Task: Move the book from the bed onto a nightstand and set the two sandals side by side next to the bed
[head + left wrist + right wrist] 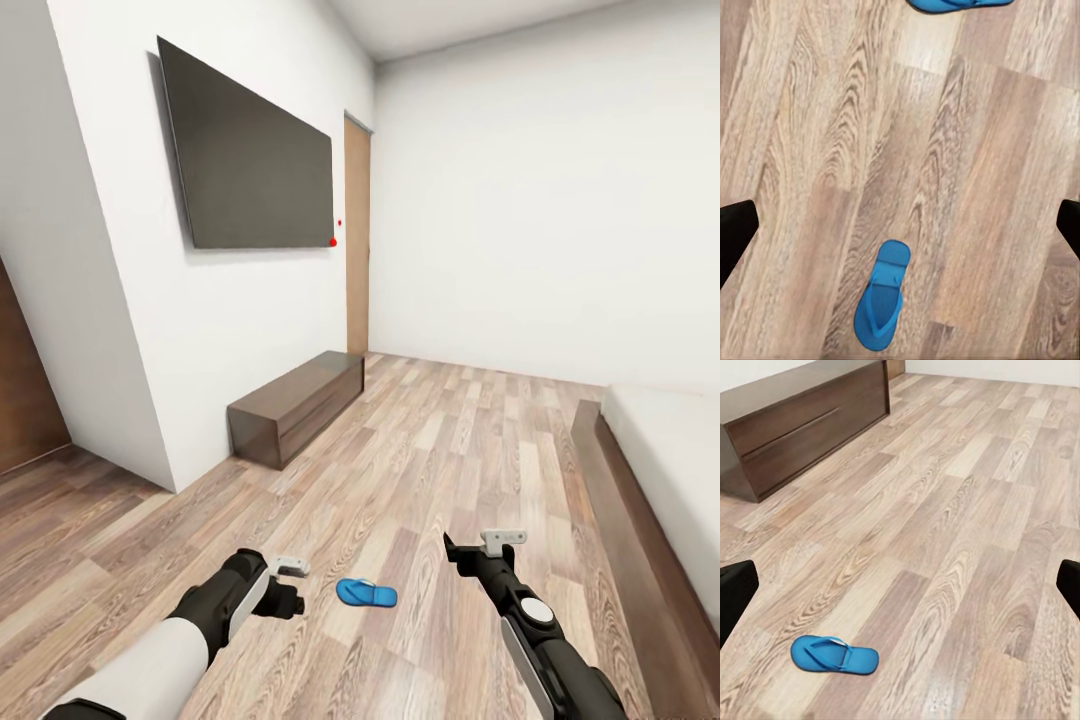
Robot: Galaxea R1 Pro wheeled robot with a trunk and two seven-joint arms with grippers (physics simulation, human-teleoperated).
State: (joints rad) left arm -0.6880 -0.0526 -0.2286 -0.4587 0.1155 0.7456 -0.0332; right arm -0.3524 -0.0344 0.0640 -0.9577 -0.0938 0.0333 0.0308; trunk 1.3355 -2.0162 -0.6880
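One bright blue sandal lies flat on the wood floor between my two grippers. In the left wrist view a second sandal lies just below my left gripper, with the first sandal cut off at the frame edge. The left gripper's fingers are spread wide with nothing between them. My right gripper is also open and empty, hanging right of the sandal. The bed, with its dark frame and white mattress, runs along the right. The book and the nightstand are out of view.
A long low dark-brown cabinet stands against the left wall under a wall-mounted dark screen. A wooden door is in the far left corner. Open plank floor stretches from the grippers to the far white wall.
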